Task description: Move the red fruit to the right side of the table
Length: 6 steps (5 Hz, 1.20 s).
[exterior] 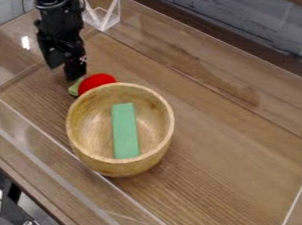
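The red fruit (98,81) lies on the table (235,103), touching the far left rim of the wooden bowl, with a bit of green stem showing at its left. My black gripper (62,66) hangs just left of the fruit and slightly above it, its fingers pointing down. The jaws stand open and nothing is between them. The fruit rests free on the wood.
A round light wooden bowl (84,138) sits left of centre with a flat green block (124,128) lying inside it. Low clear acrylic walls (285,213) enclose the tabletop. Bare wood stretches to the right of the bowl.
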Each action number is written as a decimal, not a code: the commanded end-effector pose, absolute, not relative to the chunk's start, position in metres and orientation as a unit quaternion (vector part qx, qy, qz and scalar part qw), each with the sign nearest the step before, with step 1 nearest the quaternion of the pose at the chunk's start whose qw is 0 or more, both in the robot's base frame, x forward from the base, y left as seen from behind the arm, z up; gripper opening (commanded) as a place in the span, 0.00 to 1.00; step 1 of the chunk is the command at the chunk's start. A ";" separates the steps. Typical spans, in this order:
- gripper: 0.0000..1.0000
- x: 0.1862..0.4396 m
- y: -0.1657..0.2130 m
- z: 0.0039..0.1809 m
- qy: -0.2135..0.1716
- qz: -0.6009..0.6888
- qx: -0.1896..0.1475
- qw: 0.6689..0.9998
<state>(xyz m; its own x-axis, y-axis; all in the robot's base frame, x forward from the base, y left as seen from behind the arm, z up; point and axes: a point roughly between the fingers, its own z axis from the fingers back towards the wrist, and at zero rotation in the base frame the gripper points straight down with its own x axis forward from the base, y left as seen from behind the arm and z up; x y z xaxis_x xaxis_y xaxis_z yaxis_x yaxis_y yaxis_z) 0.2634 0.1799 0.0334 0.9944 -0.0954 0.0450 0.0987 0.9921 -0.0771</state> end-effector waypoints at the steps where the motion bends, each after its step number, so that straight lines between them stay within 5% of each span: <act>1: 1.00 0.272 0.196 0.042 -0.039 -0.070 -0.028 0.996; 5: 1.00 0.285 0.202 0.052 -0.037 -0.087 -0.047 0.994; 6: 1.00 0.284 0.190 0.039 -0.033 -0.088 -0.047 0.994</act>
<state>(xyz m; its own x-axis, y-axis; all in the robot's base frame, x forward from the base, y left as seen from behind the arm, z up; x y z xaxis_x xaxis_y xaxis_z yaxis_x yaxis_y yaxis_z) 0.2799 0.1866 0.0281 0.9842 -0.1707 0.0472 0.1751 0.9779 -0.1145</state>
